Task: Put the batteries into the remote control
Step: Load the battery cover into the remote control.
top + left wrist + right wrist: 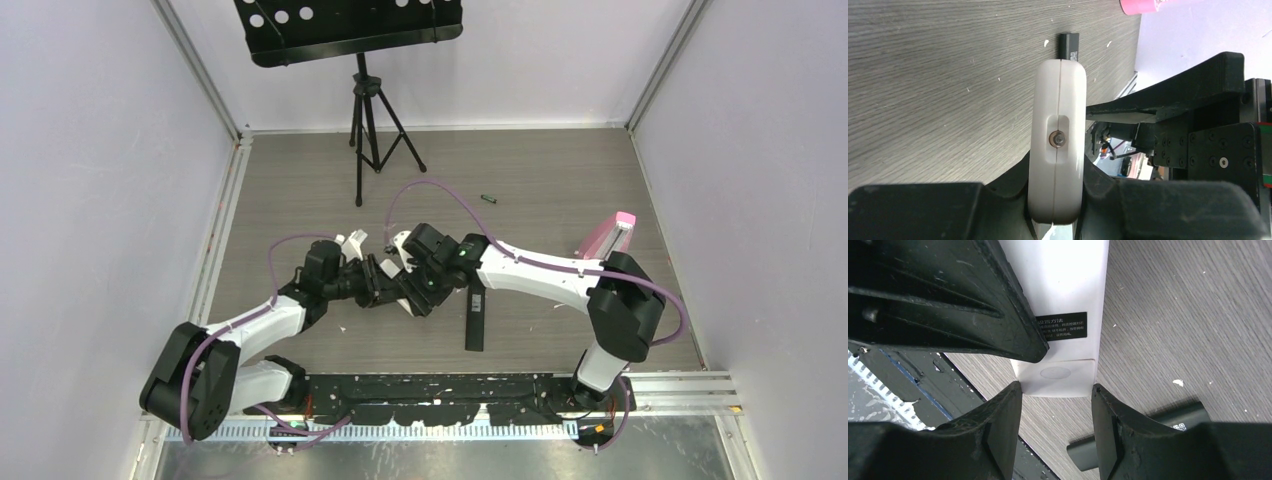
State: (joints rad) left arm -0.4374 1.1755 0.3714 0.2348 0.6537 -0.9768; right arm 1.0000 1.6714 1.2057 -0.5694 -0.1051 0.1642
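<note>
My left gripper (1055,200) is shut on a white remote (1058,135), held edge-on above the table. In the right wrist view the remote's back (1068,285) shows a black label, and its end sits between the tips of my right gripper (1057,390), whose jaws stand apart on either side of it. In the top view both grippers meet mid-table, left (372,278) and right (408,295), and hide most of the white remote. One small dark battery (489,199) lies far back on the table. The other batteries are out of view.
A black remote (474,315) lies on the table just right of the grippers; it also shows in the left wrist view (1070,45) and the right wrist view (1148,427). A pink box (606,238) sits at the right. A black music stand on a tripod (365,120) stands at the back.
</note>
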